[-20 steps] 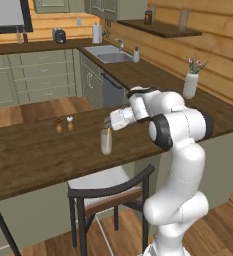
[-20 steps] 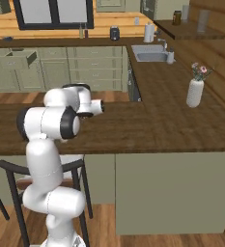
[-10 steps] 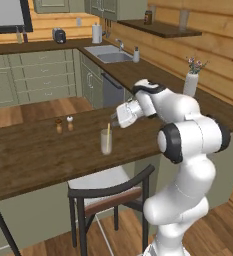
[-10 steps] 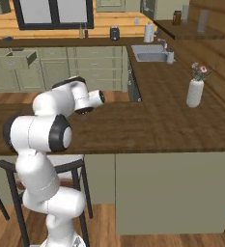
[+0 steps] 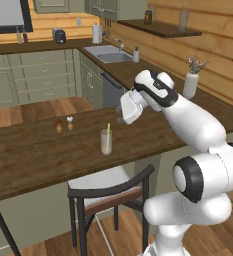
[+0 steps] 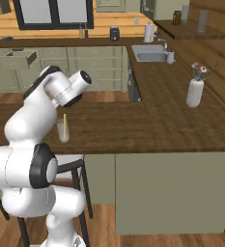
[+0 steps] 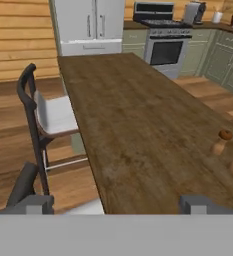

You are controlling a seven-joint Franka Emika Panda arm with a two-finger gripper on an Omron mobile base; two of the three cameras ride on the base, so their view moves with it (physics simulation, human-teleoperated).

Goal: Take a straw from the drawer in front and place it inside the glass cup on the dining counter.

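- A rendered kitchen with wood-plank walls, sage-green cabinets and a long dark wood surface, the dining counter (image 5: 33,150), running across the foreground.
- Left base view: the glass cup (image 5: 106,142) stands upright on the dining counter near its front edge, with the straw (image 5: 108,132) inside it, its pale-yellow top sticking up above the rim.
- At about 10 o'clock from the cup, well apart from it, stand the two small shakers (image 5: 64,124), side by side.
- The pincer (image 5: 123,113) hangs above the counter at about 1 o'clock from the cup, clear of cup and straw; from here its fingers are hard to make out.
- A dark-framed stool (image 5: 110,192) sits below the counter's front edge, and a white vase with flowers (image 5: 191,82) stands on the far worktop at 2 o'clock.
- Right base view: the cup (image 6: 63,130) with the straw (image 6: 64,123) in it stands on the counter just right of the white arm; the vase (image 6: 195,91) is well off at 3 o'clock, and a green drawer (image 6: 16,59) stands pulled out at the far left cabinets.
- Hand view: the two finger tips (image 7: 194,204) sit wide apart at the bottom with only bare counter (image 7: 138,130) between them, so the pincer is spread and holds nothing.
- The shakers (image 7: 229,150) appear at 4 o'clock, the stool (image 7: 43,120) at 9 o'clock.
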